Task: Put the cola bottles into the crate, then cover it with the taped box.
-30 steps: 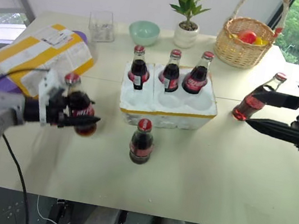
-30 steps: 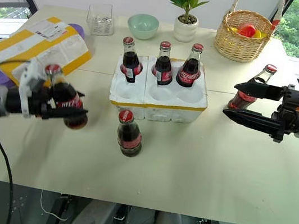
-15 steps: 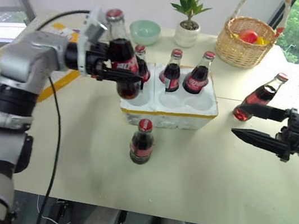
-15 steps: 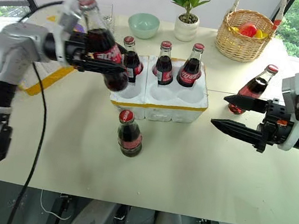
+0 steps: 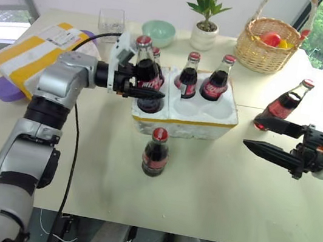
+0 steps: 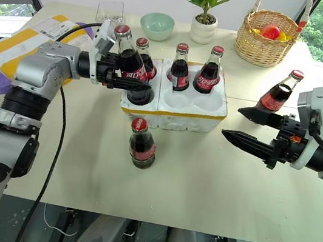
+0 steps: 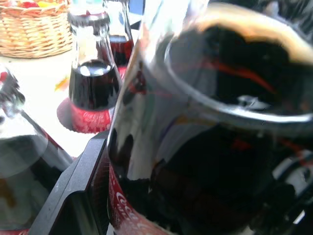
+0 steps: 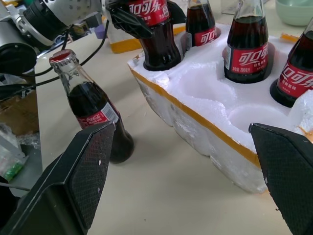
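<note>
White foam crate point(image 5: 184, 115) sat mid-worktop in the head views, three cola bottles already seated in its back wells. The left pincer point(image 5: 154, 89) was clamped on a fourth bottle point(image 5: 145, 75), its base at the crate's front-left well, looking not fully seated. One glossy glass bottle point(image 5: 156, 153) stood in front of the crate, another point(image 5: 284, 105) to its right, beside the right pincer point(image 5: 260, 135), spread wide, holding nothing. The taped box point(image 5: 40, 53) lay well left of the crate, so covering wasn't started.

Left wrist view: dark curved glass, red label, up close.

Right wrist view: grainy foam, thin yellow band, round wells.
</note>
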Available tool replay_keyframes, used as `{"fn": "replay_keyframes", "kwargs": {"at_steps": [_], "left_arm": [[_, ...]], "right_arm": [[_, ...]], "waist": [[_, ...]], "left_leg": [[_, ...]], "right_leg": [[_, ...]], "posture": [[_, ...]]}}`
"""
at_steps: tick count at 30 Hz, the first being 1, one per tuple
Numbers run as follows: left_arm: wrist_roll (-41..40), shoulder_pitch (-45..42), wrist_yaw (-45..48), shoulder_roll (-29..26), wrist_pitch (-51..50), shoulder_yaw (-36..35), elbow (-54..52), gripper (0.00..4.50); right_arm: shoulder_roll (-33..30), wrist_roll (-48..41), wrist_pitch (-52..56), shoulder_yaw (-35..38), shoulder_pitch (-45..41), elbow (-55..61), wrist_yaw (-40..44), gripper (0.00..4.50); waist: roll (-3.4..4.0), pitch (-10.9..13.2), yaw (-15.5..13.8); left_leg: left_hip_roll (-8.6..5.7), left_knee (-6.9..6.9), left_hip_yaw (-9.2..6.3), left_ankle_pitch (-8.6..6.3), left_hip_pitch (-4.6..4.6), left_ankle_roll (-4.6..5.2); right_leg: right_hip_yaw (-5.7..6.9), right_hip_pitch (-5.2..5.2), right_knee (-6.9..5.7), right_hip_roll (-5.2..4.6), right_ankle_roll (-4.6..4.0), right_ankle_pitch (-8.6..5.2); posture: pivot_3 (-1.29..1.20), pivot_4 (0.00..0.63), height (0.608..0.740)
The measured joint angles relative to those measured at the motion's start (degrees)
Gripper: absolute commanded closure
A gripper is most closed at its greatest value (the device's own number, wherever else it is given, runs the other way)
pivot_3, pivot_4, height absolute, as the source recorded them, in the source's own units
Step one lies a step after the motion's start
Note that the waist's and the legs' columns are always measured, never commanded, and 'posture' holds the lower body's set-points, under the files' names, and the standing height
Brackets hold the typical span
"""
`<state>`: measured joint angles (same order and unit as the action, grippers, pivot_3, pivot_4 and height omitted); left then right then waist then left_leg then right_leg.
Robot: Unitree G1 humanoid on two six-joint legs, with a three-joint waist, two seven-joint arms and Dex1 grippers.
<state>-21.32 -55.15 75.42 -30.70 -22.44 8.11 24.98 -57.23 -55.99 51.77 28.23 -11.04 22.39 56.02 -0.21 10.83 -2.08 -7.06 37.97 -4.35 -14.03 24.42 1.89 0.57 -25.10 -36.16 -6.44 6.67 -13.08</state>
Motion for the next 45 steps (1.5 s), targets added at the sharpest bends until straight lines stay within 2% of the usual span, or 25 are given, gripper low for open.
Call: {"fn": "replay_keyframes", "kwargs": {"at_steps": [1, 3, 5, 11, 15, 19, 22, 25, 29, 33, 45], "left_arm": [[0.9, 1.0, 0.1, 0.0, 1.2, 0.6, -0.3, 1.64], [2.3, 1.7, 0.2, 0.0, 3.3, 1.6, -0.4, 0.62], [4.1, 2.8, 0.4, -0.1, 5.0, 2.2, -0.5, 0.04], [5.0, 4.2, 0.0, -0.3, 6.1, 1.6, -0.4, 0.04], [2.0, 5.3, -0.4, -3.4, 0.4, -1.8, -4.6, 0.04], [-6.7, 10.5, 3.7, -15.7, -11.4, -8.8, -18.0, 0.04], [-12.3, 20.4, 11.3, -28.0, -15.7, -14.2, -27.6, 0.04], [-14.6, 28.6, 15.7, -33.4, -16.6, -16.1, -33.3, 0.04], [-15.0, 32.0, 15.0, -34.0, -15.9, -16.9, -36.7, 0.04], [-15.7, 32.0, 11.2, -31.7, -15.8, -16.9, -39.0, 0.04], [-17.0, 31.5, 6.6, -29.8, -16.4, -15.9, -40.8, 0.04]], "right_arm": [[0.0, 0.2, -0.1, -0.5, -0.1, -0.1, -0.1, 0.00], [0.0, 0.2, -0.2, -1.0, -0.5, -0.3, -0.2, 0.00], [0.0, 0.1, -0.2, -1.0, -1.4, -0.4, -0.2, 0.00], [-0.1, 0.8, -1.1, -2.9, -3.3, -0.9, 0.7, 0.00], [-0.2, 2.6, -2.8, -5.5, -3.8, -0.9, 1.6, 0.00], [0.1, 7.6, -8.1, -10.8, -1.4, 1.6, 3.3, 0.00], [1.0, 9.5, -9.2, -15.2, 0.9, 2.4, 4.7, 0.00], [2.7, 12.0, -11.5, -19.2, 0.3, 2.3, 5.4, 0.00], [6.8, 16.2, -15.1, -25.5, -3.0, 1.8, 5.3, 0.00], [12.2, 17.9, -15.9, -31.1, -6.9, -0.4, 5.3, 0.00], [20.9, 22.9, -20.1, -40.3, -14.0, -8.6, 10.9, 0.00]], "waist": [[0.00, 0.0, 0.1], [0.01, 0.0, 0.4], [0.06, 0.0, 0.7], [0.02, 0.0, 0.5], [0.02, 0.0, 0.5], [0.00, 0.0, 2.0], [0.04, 0.0, 2.9], [0.05, -0.1, 2.4], [0.00, -0.1, 1.3], [-0.03, -0.1, 1.3], [-0.02, -0.1, 1.4]], "left_leg": [[0.00, 0.00, 0.00, 0.00, 0.00, 0.00], [0.02, -0.02, 0.00, 0.02, 0.00, -0.04], [0.02, -0.03, 0.00, 0.01, 0.00, -0.03], [0.00, 0.06, -0.01, -0.10, 0.00, 0.16], [0.00, 0.06, -0.01, 0.00, 0.01, 0.01], [0.02, -0.04, 0.00, 0.01, 0.03, -0.02], [0.01, -0.06, 0.00, 0.01, -0.02, -0.03], [0.00, -0.01, -0.06, -0.15, -0.12, 0.23], [0.01, 0.04, -0.06, -0.24, -0.37, 0.10], [0.00, 0.04, -0.07, -0.20, -0.40, 0.28], [0.01, -0.07, -0.07, -0.09, -0.39, 0.09]], "right_leg": [[0.00, -0.01, -0.01, 0.00, 0.00, 0.00], [0.00, -0.04, -0.01, 0.02, 0.00, 0.00], [0.00, -0.03, -0.01, 0.01, 0.00, 0.00], [0.01, 0.02, -0.01, 0.00, 0.01, 0.00], [0.01, -0.01, -0.03, 0.01, 0.01, 0.01], [-0.01, -0.11, -0.04, 0.03, 0.01, 0.00], [-0.04, -0.08, -0.03, 0.02, 0.00, 0.00], [-0.02, 0.13, 0.02, 0.01, -0.02, -0.01], [-0.01, 0.36, 0.07, 0.01, -0.23, -0.12], [-0.01, 0.40, 0.04, 0.03, -0.05, -0.01], [-0.02, 0.30, 0.03, 0.08, -0.03, 0.00]], "posture": [[0.00, 0.150, 0.732], [0.00, 0.150, 0.732], [0.00, 0.150, 0.732], [0.00, 0.150, 0.732], [0.00, 0.150, 0.732], [0.00, 0.150, 0.732], [0.00, 0.150, 0.732], [0.00, 0.150, 0.732], [0.00, 0.150, 0.732], [0.00, 0.150, 0.732], [0.00, 0.150, 0.732]]}}
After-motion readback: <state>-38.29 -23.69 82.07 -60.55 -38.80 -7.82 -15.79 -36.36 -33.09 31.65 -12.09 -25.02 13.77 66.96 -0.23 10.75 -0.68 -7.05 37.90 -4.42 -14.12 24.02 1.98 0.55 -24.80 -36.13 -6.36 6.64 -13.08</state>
